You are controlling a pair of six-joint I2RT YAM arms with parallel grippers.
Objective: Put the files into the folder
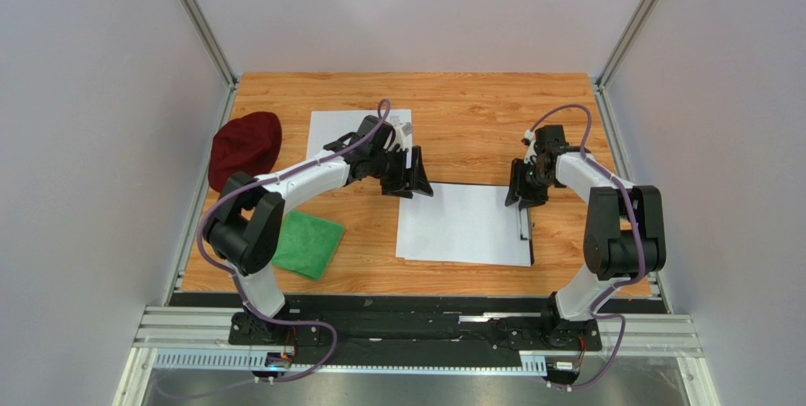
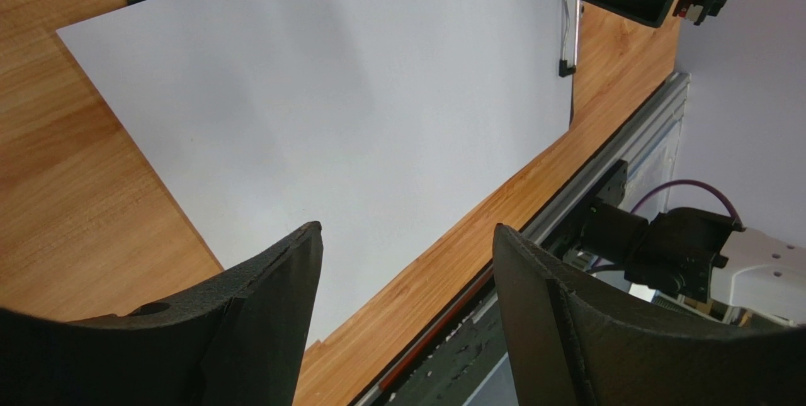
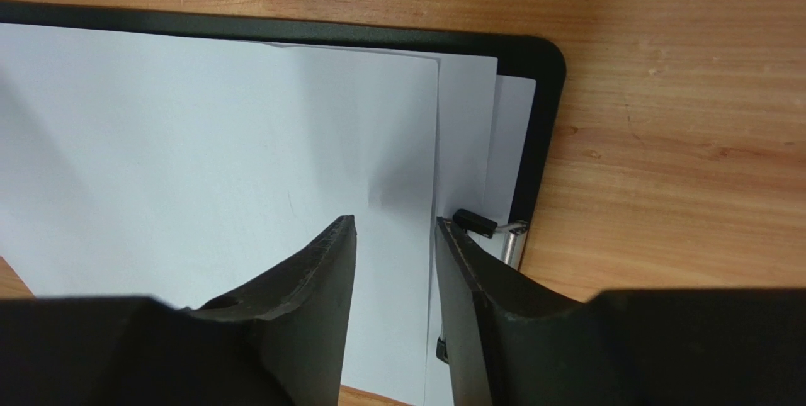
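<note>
The black folder (image 1: 529, 238) lies open at mid-right of the table, with white sheets (image 1: 462, 225) stacked on it. In the right wrist view the sheets (image 3: 208, 142) sit slightly offset inside the folder's rim (image 3: 541, 123), next to a metal clip (image 3: 492, 228). Another sheet with a small block of print (image 1: 333, 130) lies at the back, partly under my left arm. My left gripper (image 1: 416, 179) is open and empty, hovering by the stack's far-left corner (image 2: 407, 236). My right gripper (image 1: 519, 200) is narrowly open over the sheets' right edge (image 3: 395, 222), with nothing between its jaws.
A dark red hat (image 1: 244, 146) lies at the back left. A green square cloth (image 1: 307, 244) lies at the front left by the left arm's base. Metal frame posts and grey walls bound the table, and a rail runs along its near edge (image 2: 615, 165).
</note>
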